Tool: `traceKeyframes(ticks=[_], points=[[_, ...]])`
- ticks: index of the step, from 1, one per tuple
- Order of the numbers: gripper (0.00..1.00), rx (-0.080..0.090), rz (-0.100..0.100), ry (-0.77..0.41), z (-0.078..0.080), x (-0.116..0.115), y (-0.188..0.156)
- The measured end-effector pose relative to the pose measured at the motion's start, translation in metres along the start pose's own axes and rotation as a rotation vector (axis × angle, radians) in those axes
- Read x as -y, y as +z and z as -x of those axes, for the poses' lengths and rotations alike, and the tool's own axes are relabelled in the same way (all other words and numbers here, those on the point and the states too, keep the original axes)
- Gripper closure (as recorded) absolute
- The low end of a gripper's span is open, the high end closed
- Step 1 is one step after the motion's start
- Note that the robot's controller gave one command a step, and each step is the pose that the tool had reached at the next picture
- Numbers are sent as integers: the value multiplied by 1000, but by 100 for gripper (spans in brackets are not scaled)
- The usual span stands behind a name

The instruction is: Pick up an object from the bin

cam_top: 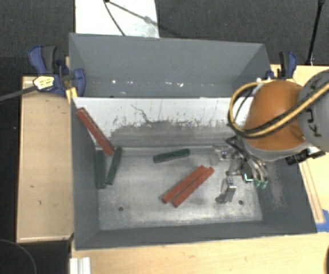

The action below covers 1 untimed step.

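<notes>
Two red bars (188, 185) lie flat, side by side and touching, slanted across the middle of the bin (136, 201) floor. A dark green bar (172, 156) lies flat just behind them, apart.

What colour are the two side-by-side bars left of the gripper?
Reddish-brown; the bars show best in the camera view.

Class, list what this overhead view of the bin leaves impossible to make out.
Camera view: the bin floor near the right wall, hidden under the arm's orange cover.
Upper ends of the dark green bars at the left wall, covered by the leaning red bar.
Dark speck on the floor, too small to identify.
</notes>
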State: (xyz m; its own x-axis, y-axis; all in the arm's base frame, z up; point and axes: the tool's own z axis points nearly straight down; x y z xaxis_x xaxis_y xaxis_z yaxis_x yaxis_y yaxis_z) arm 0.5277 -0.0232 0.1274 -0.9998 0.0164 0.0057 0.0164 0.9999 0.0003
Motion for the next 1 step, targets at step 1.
traceKeyframes(ticks=[1], points=[[0, 1, 2, -158, 18, -74, 59]])
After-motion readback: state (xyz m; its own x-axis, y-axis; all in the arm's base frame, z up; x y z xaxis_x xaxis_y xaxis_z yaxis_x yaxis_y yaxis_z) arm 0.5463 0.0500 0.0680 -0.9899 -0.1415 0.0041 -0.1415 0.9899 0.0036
